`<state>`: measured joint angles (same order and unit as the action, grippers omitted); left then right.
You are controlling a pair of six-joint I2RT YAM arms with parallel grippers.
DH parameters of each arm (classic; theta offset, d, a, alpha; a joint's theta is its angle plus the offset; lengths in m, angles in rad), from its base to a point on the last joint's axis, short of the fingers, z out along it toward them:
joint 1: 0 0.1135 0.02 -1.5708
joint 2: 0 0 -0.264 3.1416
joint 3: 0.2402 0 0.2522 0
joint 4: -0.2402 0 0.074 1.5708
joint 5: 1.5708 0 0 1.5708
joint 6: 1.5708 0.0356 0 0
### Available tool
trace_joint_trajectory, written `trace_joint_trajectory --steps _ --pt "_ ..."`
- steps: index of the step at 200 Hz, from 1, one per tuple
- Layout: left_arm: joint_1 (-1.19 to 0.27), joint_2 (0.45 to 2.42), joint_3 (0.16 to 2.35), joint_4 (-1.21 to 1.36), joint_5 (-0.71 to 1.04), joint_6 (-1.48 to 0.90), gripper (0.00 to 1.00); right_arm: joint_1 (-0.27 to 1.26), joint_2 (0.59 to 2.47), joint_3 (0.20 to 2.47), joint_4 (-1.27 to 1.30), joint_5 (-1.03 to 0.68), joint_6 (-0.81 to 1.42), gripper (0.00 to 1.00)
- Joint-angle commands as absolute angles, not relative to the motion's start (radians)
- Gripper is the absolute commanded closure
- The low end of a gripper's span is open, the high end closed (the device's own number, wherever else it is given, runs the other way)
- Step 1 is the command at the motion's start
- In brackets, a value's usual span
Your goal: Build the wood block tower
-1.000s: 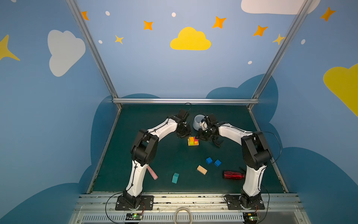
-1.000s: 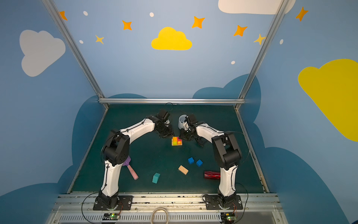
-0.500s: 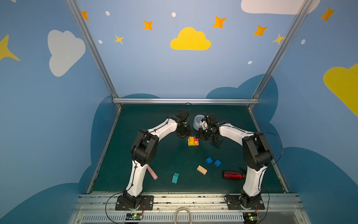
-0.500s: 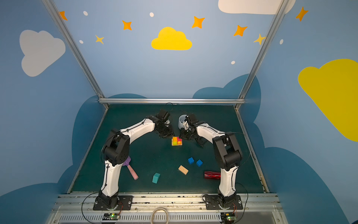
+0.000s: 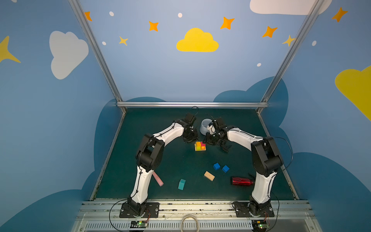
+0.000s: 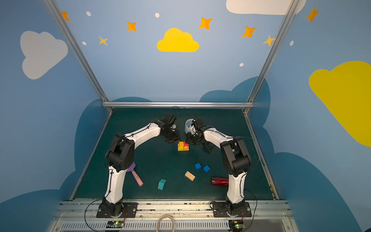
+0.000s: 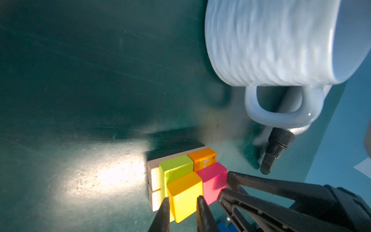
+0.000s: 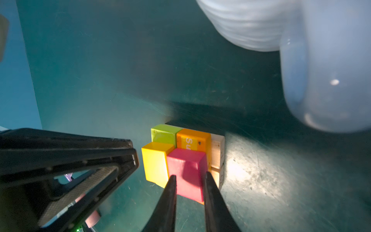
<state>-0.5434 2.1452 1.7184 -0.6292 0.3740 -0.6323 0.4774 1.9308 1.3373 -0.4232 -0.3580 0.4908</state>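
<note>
Nearest the camera lie a loose teal piece [image 5: 181, 184] at seven o'clock of the tower [image 5: 200, 146], then a tan bar [image 5: 209, 176] and blue cubes [image 5: 216, 166] at five. At the stack, the left gripper [image 7: 182, 200] is clamped across the yellow cube [image 7: 183, 188] and the right gripper [image 8: 189, 176] across the pink cube [image 8: 185, 166] (light, stiff, glossy pieces, probably slippery; flat opposite faces suit a hold). A mug [image 5: 204, 128] stands just past twelve; the tan base layer [image 7: 154, 176] is largely hidden
</note>
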Motion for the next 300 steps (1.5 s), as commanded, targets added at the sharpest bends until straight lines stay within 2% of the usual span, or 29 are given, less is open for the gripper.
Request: trace_joint_trajectory --steps 1,300 --pt "-0.543 2.157 1.741 -0.643 0.376 -0.624 0.75 0.486 1.904 1.333 -0.438 -0.364 0.491 0.76" --pt "-0.547 2.186 1.774 -0.657 0.383 -0.622 0.75 0.490 1.891 1.322 -0.446 -0.368 0.496 0.77"
